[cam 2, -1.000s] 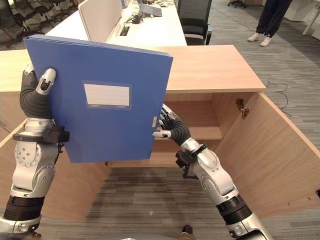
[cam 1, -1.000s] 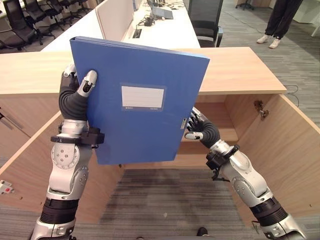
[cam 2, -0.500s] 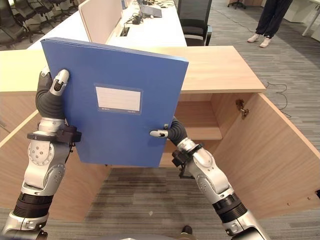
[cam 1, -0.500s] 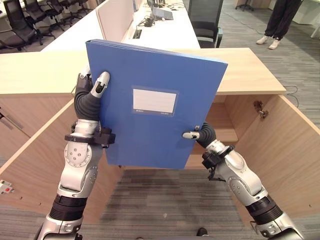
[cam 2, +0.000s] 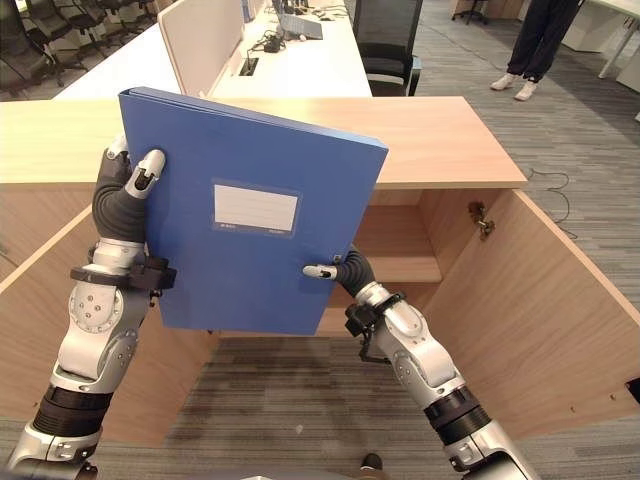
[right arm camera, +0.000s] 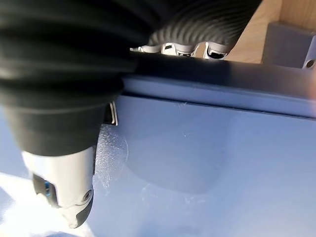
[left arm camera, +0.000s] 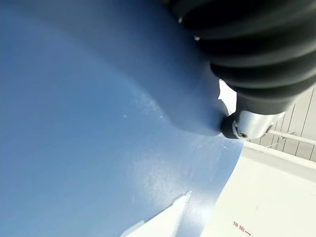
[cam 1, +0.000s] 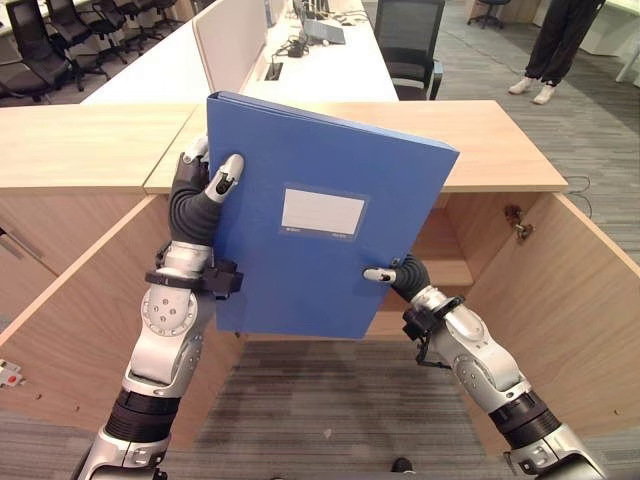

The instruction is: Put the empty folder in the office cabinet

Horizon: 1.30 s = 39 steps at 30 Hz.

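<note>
The left hand (cam 1: pixel 205 190) grips the upper left edge of the blue folder (cam 1: pixel 320 215), its thumb laid across the front cover and its fingers wrapped behind. The right hand (cam 1: pixel 395 273) is starting to close around the folder's lower right edge, thumb over the front face beside the small metal clasp, fingers round the back. The folder is held upright and slightly tilted in the air, in front of the open wooden cabinet (cam 1: pixel 520 150), with its white label (cam 2: pixel 256 208) facing the camera. The cabinet's right door (cam 2: pixel 540 310) stands swung open, and a shelf (cam 2: pixel 395 262) shows inside past the folder's right edge. The right wrist view shows the thumb over the blue cover and the fingertips (right arm camera: pixel 175 48) peeking over the far side of the edge; the left wrist view shows the folder's cover close up under the thumb. Beyond the cabinet stand a white desk (cam 1: pixel 320 60), office chairs (cam 1: pixel 410 40) and a person's legs (cam 1: pixel 555 45).
</note>
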Available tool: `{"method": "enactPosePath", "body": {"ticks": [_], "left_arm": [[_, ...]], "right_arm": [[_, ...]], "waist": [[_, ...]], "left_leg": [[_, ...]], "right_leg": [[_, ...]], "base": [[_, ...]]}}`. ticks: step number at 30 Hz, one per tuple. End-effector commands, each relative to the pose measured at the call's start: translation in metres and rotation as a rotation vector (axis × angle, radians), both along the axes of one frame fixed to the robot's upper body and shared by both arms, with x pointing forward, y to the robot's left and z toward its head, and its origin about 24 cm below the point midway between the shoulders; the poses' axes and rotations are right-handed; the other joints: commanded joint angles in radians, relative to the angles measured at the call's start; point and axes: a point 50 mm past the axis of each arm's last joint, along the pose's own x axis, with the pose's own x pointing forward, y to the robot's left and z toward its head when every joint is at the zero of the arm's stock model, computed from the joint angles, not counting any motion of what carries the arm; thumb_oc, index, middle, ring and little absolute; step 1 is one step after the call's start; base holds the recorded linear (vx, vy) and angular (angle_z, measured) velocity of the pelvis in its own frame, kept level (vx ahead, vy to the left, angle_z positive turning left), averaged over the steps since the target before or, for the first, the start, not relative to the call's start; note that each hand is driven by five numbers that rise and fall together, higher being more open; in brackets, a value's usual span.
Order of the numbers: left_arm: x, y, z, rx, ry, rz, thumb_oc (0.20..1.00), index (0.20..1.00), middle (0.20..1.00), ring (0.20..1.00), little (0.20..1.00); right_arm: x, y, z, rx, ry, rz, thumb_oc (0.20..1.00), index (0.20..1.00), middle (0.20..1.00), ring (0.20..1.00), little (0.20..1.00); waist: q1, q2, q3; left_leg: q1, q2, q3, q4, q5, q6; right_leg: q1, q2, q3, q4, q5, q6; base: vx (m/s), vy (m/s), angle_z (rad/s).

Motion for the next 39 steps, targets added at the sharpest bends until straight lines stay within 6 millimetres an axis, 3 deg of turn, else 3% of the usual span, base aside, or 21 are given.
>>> {"method": "enactPosePath", "body": {"ticks": [1,12,20,21,22,23,32,39], "left_arm": [[0.002,-0.033,0.031,0.004,-0.146,-0.153,0.200,0.200,0.200,0.200,0.200],[0.002,-0.030,0.030,0.004,-0.144,-0.149,0.200,0.200,0.200,0.200,0.200],[0.001,-0.018,0.022,-0.005,-0.112,-0.100,0.200,0.200,0.200,0.200,0.200],[0.000,-0.012,0.019,-0.008,-0.099,-0.074,0.536,0.536,0.536,0.536,0.536],[-0.001,-0.009,0.015,-0.011,-0.084,-0.061,0.928,0.928,0.928,0.928,0.928],[-0.001,-0.005,0.012,-0.017,-0.069,-0.045,1.000,1.000,1.000,1.000,1.000],[-0.010,0.019,-0.012,-0.055,0.038,0.011,1.000,1.000,1.000,1.000,1.000],[-0.025,0.058,-0.040,-0.153,0.160,0.131,1.000,1.000,1.000,1.000,1.000]], "right_arm": [[0.001,0.037,0.041,0.108,-0.176,0.117,0.200,0.200,0.200,0.200,0.200],[-0.001,0.036,0.034,0.119,-0.138,0.128,0.200,0.200,0.200,0.200,0.200],[-0.004,0.036,0.038,0.129,-0.151,0.154,0.200,0.200,0.200,0.200,0.200],[-0.006,0.035,0.036,0.126,-0.146,0.157,0.200,0.200,0.200,0.200,0.200],[-0.007,0.033,0.034,0.120,-0.141,0.160,0.200,0.200,0.200,0.200,0.200],[-0.008,0.032,0.032,0.111,-0.136,0.160,0.200,0.200,0.200,0.200,0.200],[-0.017,0.012,0.006,0.032,-0.045,0.131,0.200,0.200,0.200,0.200,0.200],[-0.030,-0.021,-0.035,-0.019,0.120,0.024,0.200,0.200,0.200,0.200,0.200]], "waist": [[0.000,-0.016,-0.006],[0.003,-0.018,-0.006],[0.012,-0.022,-0.005],[0.014,-0.022,-0.006],[0.016,-0.023,-0.005],[0.019,-0.024,-0.004],[0.037,-0.032,0.004],[0.055,-0.031,0.012]], "left_leg": [[-0.014,-0.006,-0.044,0.002,-0.014,0.003],[-0.014,-0.006,-0.047,0.002,-0.014,0.002],[-0.014,-0.006,-0.049,0.002,-0.016,0.003],[-0.014,-0.006,-0.048,0.002,-0.016,0.003],[-0.016,-0.007,-0.050,0.002,-0.015,0.003],[-0.017,-0.007,-0.051,0.002,-0.015,0.003],[-0.029,-0.009,-0.063,0.002,-0.012,0.001],[-0.042,-0.009,-0.078,0.002,-0.006,-0.002]], "right_leg": [[0.072,-0.026,0.031,0.055,-0.130,0.087],[0.071,-0.025,0.030,0.056,-0.131,0.087],[0.071,-0.025,0.030,0.058,-0.133,0.087],[0.072,-0.025,0.029,0.060,-0.133,0.087],[0.072,-0.026,0.028,0.060,-0.133,0.087],[0.073,-0.025,0.026,0.061,-0.134,0.088],[0.071,-0.026,0.008,0.069,-0.138,0.088],[0.070,-0.024,-0.010,0.072,-0.142,0.085]], "base": [[0.00,0.000,0.00],[0.00,0.000,0.00],[0.00,0.000,0.00],[0.00,0.000,0.00],[0.00,0.000,0.00],[0.00,0.000,0.00],[0.00,0.001,0.04],[0.01,-0.008,0.14]]}}
